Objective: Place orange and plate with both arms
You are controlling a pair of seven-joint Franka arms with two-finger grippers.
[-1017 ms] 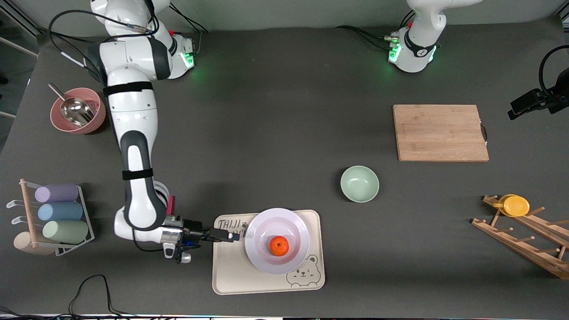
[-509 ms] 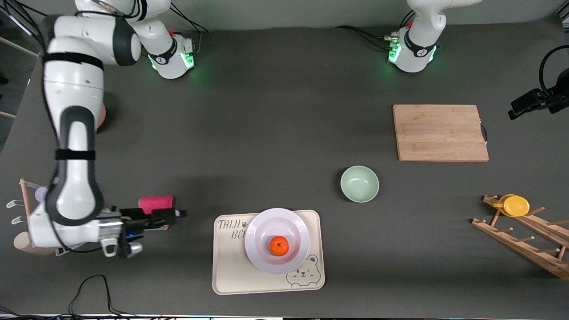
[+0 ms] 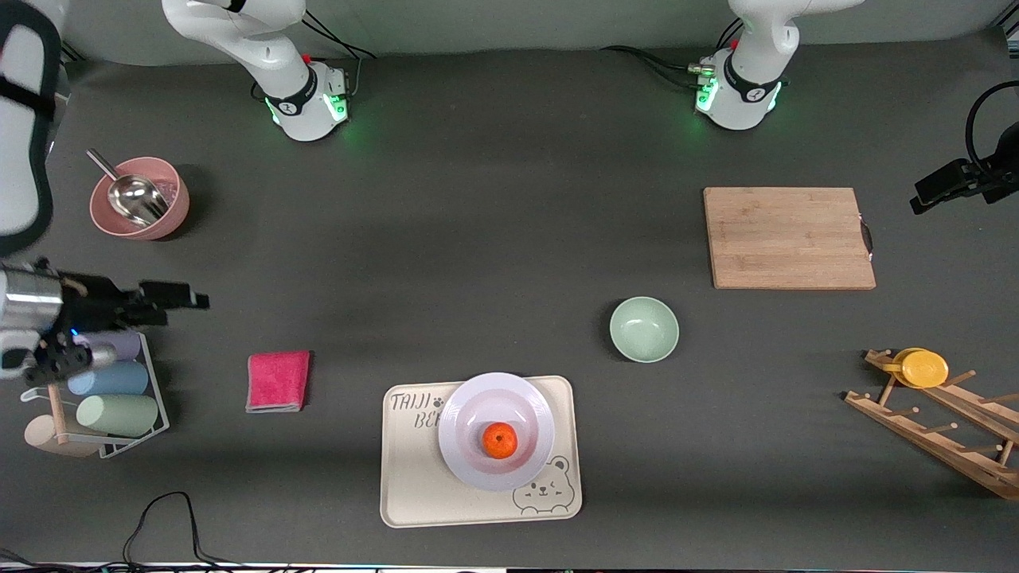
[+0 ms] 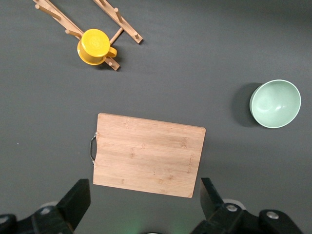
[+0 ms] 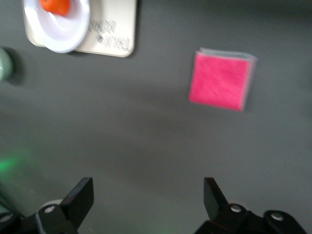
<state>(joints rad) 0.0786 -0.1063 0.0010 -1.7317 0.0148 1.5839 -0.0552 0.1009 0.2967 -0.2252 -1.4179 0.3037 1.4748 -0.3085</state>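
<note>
so the right claw (image 3: 179, 296) has let go and pulled away empty high over the table near the cup rack, left claw (image 4: 144, 204) open too, orange (image 3: 500, 440) sitting on the plate (image 3: 529, 414) on the bear tray (image 3: 414, 485), looks basically done.

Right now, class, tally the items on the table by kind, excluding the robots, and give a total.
Bowls: 2, pink, green
Plate: 1
Orange: 1
Tray: 1
Cutting board: 1
Cloth: 1
Racks: 2, cup rack, wooden
Cups: 4
Mug: 1
Ladle: 1
Total: 15

Bare dark table (image 3: 493, 239) lies open around the cream bear tray (image 3: 414, 485); nearest obstacles are the folded pink cloth (image 3: 278, 381) and mint-green bowl (image 3: 644, 329), both seemingly well apart.
</note>
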